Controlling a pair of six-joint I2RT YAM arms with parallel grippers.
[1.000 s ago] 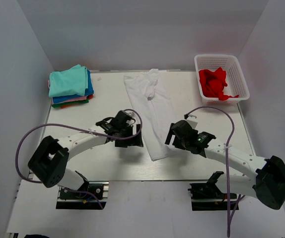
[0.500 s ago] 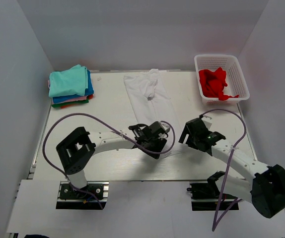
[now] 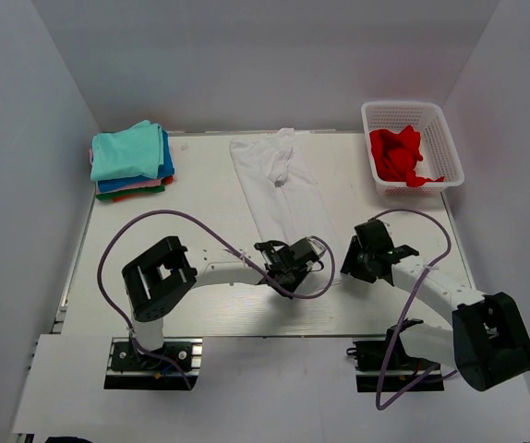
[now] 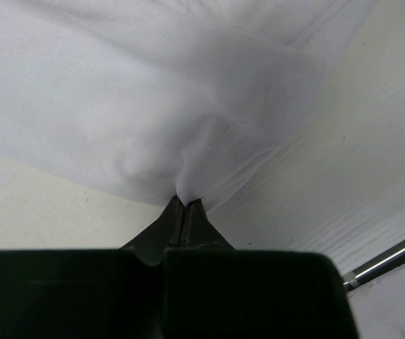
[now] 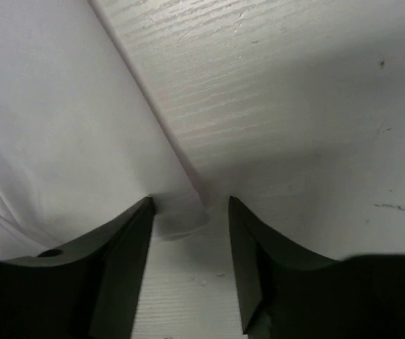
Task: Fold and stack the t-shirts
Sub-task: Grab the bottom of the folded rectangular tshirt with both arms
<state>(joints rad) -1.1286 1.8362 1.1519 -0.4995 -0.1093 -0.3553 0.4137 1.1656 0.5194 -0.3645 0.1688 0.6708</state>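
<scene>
Left gripper point(image 4: 183, 205) clamped tight on the white t-shirt point(image 3: 282, 189), a long smooth strip down frame centre, puckered at the pinch; right gripper point(image 5: 190, 212) gaped astride its corner, apparently not gripping.

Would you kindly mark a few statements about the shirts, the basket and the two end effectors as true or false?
1. The left end effector is shut on the white t-shirt. True.
2. The right end effector is clamped shut. False: its fingers stand apart, with a corner of the white t-shirt between them.
3. The red t-shirt lies in the white basket. True.
4. A pink shirt tops the folded stack. False: the teal t-shirt is on top.
5. In the top view, the white basket stands left of the white t-shirt. False: it stands to its right.
</scene>
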